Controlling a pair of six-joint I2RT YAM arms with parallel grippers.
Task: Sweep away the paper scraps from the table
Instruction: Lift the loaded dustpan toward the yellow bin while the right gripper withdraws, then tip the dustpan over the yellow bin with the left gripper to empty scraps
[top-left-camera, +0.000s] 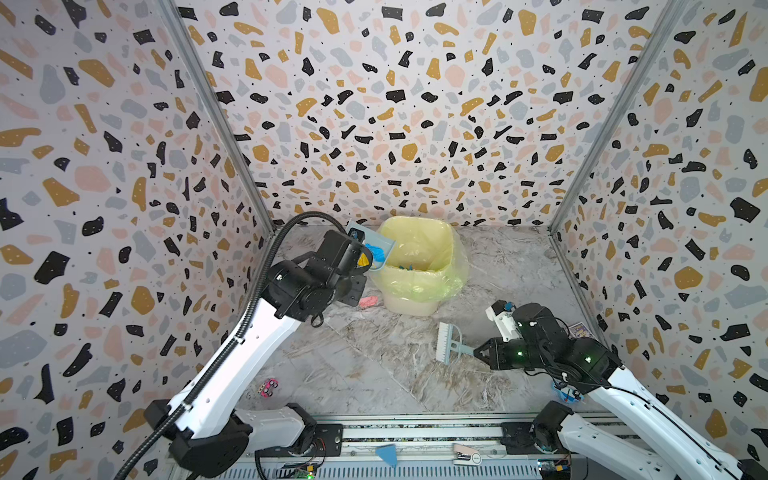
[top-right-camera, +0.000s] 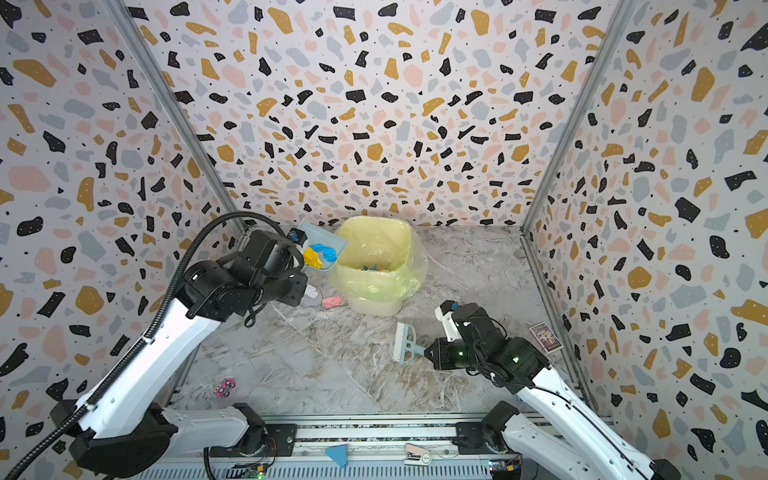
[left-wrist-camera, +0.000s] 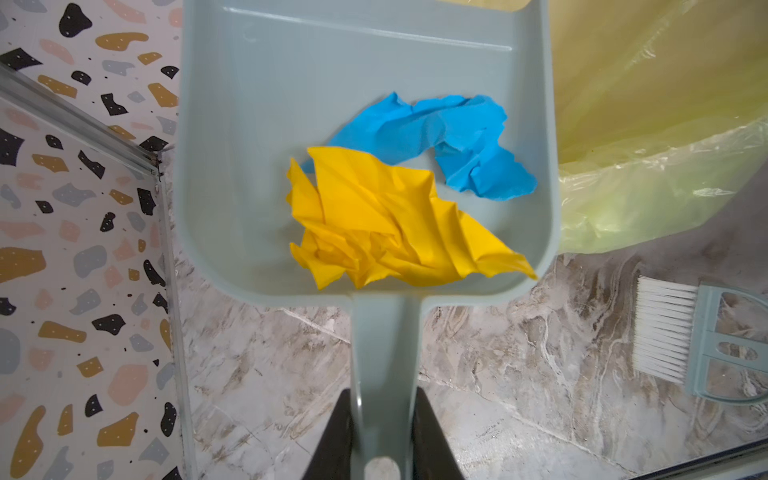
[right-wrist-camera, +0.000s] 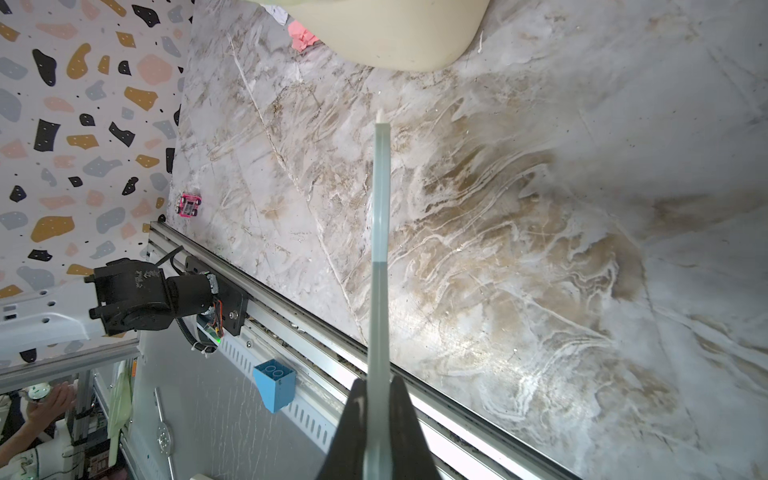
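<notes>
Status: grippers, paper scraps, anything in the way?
Left gripper shut on dustpan, right gripper shut on brush. Blue scrap, yellow scrap in dustpan at bin rim. Pink scrap on table by bin. No obstruction.

The dustpan (left-wrist-camera: 374, 83) is pale grey-blue, the yellow scrap (left-wrist-camera: 374, 220) and blue scrap (left-wrist-camera: 457, 141) bright, the pink scrap (top-right-camera: 332, 302) paler, the table (top-left-camera: 374, 374) marbled grey, white and brownish, the bin (top-right-camera: 376, 305) cream with a translucent yellow liner (top-right-camera: 415, 270), and the walls (top-left-camera: 415, 104) speckled black, ochre, pink and grey.

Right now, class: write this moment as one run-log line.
left pincer shut on dustpan | dustpan holds blue scrap, yellow scrap | right pincer shut on brush | pink scrap on table
</notes>
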